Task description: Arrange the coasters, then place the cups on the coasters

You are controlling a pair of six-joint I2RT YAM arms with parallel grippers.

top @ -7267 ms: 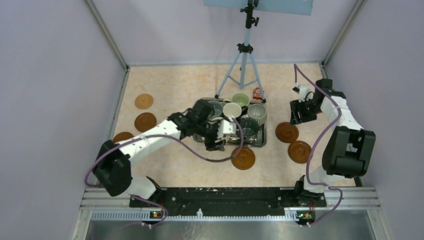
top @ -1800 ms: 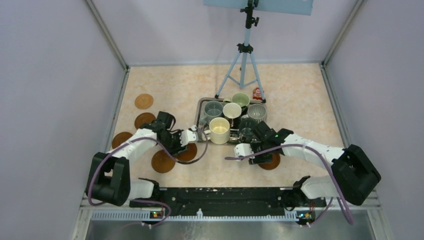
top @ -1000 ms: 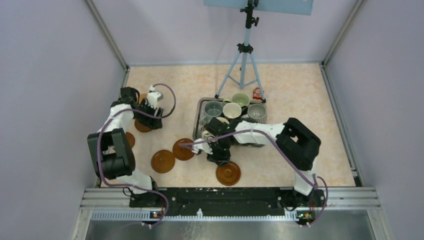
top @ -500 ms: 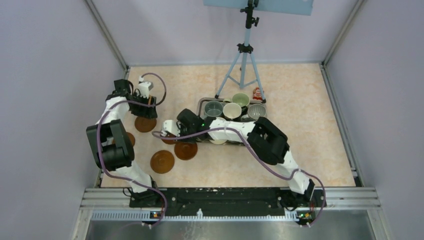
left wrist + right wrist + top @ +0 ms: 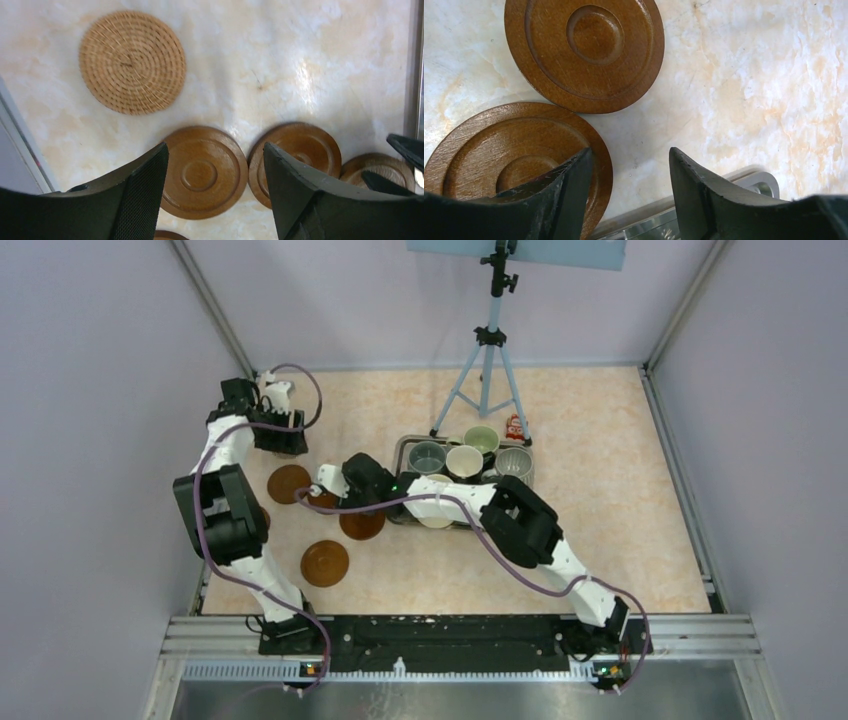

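Left gripper (image 5: pixel 215 148) open and empty, up above three brown coasters (image 5: pixel 204 172) and a woven mat (image 5: pixel 132 62) on the table (image 5: pixel 310 55). Right gripper (image 5: pixel 629 153) open and empty too, low over two of those coasters, just beside the tray (image 5: pixel 751 181). Cups (image 5: pixel 464 460) in the tray.

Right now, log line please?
coasters: on table, bare | cups: in tray | left tool: open, empty | right tool: open, empty

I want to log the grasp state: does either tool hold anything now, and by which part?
Nothing is held. The left tool and the right tool both stand open above wooden coasters lying flat on the table.
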